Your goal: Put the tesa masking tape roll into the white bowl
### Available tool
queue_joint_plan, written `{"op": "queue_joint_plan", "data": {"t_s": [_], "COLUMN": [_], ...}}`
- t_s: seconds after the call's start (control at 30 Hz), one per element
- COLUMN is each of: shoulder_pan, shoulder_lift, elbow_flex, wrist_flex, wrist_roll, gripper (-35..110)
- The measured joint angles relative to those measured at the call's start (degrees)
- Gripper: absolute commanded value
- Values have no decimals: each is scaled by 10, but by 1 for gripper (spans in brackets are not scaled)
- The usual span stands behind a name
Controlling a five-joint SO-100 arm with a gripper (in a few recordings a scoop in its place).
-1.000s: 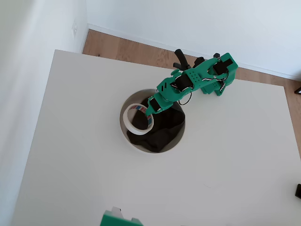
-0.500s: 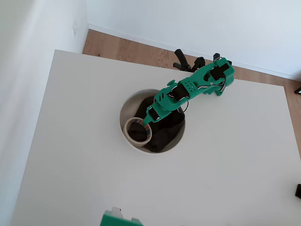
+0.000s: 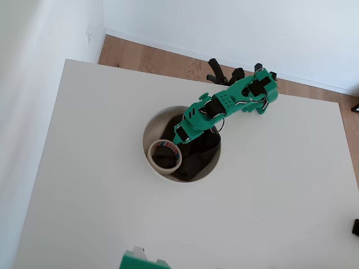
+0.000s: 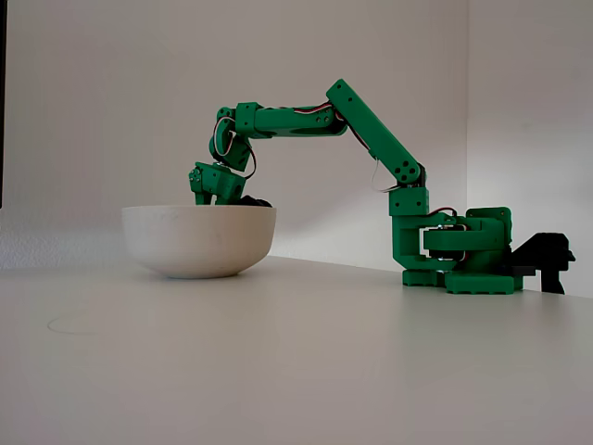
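The white bowl (image 3: 150, 130) stands mid-table with a dark cloth in its bottom. It shows from the side in the fixed view as the bowl (image 4: 199, 241). The tesa masking tape roll (image 3: 164, 164), a cream ring with red and blue print inside, lies low in the bowl against its lower-left wall. My green gripper (image 3: 175, 143) reaches down into the bowl, and its tips meet the roll's upper-right edge. Whether the jaws still clamp the roll does not show. In the fixed view the gripper (image 4: 219, 190) dips behind the rim, which hides the fingertips and the roll.
The white table (image 3: 269, 190) has its left edge near a wall. The arm's base (image 3: 263, 92) sits at the table's far edge, seen also as the base (image 4: 468, 255) in the fixed view. A green part (image 3: 140, 260) pokes in at the bottom edge.
One second ago the roll hung higher, over the bowl's left side. It has since come down into the bowl with the gripper lowering. Almost nothing moved in the last half second.
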Motion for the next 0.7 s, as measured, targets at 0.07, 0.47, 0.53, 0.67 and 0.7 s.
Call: {"op": "queue_joint_plan", "data": {"t_s": [0.07,0.47,0.53,0.67,0.7], "shoulder_pan": [4,-33,-51,-102,-121], "shoulder_lift": [-2,4,27,104,126], "elbow_flex": [-20,-161,-162,-162,-163], "wrist_flex": [8,92,113,174,192], "wrist_roll": [4,11,17,19,19], "gripper": [-8,-8,-8,-8,-8]}}
